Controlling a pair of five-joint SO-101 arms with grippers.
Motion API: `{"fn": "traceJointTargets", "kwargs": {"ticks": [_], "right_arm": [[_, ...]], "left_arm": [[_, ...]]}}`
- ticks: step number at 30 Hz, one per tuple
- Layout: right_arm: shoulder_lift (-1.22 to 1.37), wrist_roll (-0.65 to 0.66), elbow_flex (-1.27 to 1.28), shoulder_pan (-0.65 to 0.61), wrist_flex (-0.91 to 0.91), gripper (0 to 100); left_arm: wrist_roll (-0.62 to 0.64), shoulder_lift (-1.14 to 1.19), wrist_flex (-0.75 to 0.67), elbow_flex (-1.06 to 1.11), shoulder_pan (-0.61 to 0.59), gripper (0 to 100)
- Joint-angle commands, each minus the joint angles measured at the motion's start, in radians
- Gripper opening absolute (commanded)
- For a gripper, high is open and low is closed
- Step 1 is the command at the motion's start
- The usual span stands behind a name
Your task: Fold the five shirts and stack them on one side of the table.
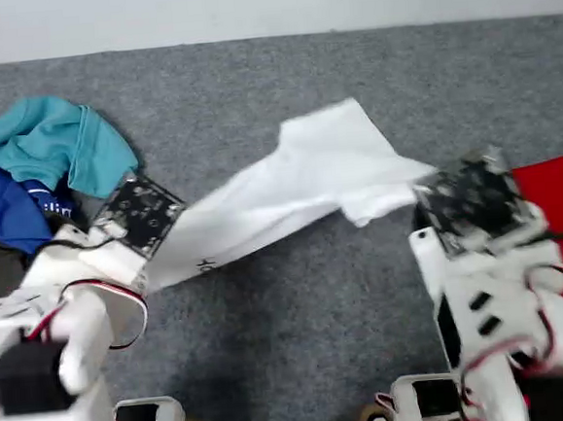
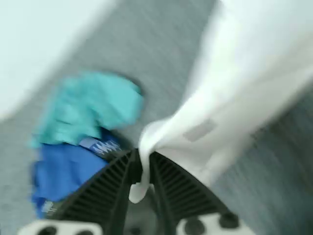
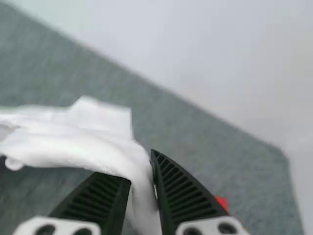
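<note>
Left of white shirt (image 1: 299, 185), teal shirt (image 1: 57, 140), blue shirt (image 1: 3, 208); right, red shirt (image 1: 556, 203)

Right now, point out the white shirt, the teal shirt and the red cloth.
white shirt (image 1: 327, 168), high view, spread middle.
teal shirt (image 1: 51, 136), high view, bunched top.
red cloth (image 1: 553, 194), high view, flat part.

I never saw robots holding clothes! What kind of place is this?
Probably a robot test bench, not a home: a grey-covered table by a bare white wall, with the left gripper and right gripper both pinching one white shirt.
</note>
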Motion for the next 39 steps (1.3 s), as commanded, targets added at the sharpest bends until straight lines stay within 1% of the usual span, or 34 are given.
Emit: {"fn": "traceJointTargets", "kwargs": {"ticks": [1,3,5,9,11,14,16,20,22,24,27,31,35,39], "right_arm": [[0.004,-0.015,-0.129,0.059,-0.053,0.9],[0.004,-0.015,-0.161,0.073,-0.051,0.9],[-0.002,-0.015,-0.181,0.088,-0.044,0.9],[-0.002,-0.020,-0.238,0.111,-0.047,0.9],[0.004,-0.017,-0.239,0.111,-0.053,0.9],[0.025,-0.017,-0.206,0.107,-0.081,0.9],[0.054,-0.017,-0.172,0.107,-0.125,0.9],[0.153,-0.017,-0.124,0.107,-0.237,0.9],[0.223,-0.015,-0.110,0.105,-0.295,0.9],[0.311,-0.015,-0.097,0.105,-0.364,0.9],[0.467,-0.015,-0.098,0.104,-0.481,0.9],[0.696,-0.014,-0.103,0.082,-0.687,0.9],[0.920,-0.014,-0.198,0.044,-0.822,0.9],[1.136,-0.014,-0.486,0.035,-0.837,0.9]], "left_arm": [[0.130,-0.032,-0.195,-0.044,-0.064,1],[0.195,-0.031,-0.275,-0.045,-0.110,1],[0.242,-0.038,-0.319,-0.050,-0.141,1],[0.290,-0.037,-0.338,-0.108,-0.147,1],[0.299,-0.029,-0.338,-0.133,-0.147,1],[0.298,-0.029,-0.353,-0.114,-0.147,1],[0.298,-0.028,-0.397,-0.073,-0.147,1],[0.298,0.023,-0.532,0.038,-0.147,1],[0.298,0.100,-0.617,0.081,-0.147,1],[0.299,0.199,-0.732,0.104,-0.147,1],[0.301,0.370,-0.908,0.104,-0.141,1],[0.301,0.609,-1.155,0.074,-0.098,1],[0.299,0.882,-1.297,-0.111,-0.060,1],[0.299,1.108,-1.301,-0.437,-0.051,1]]}}
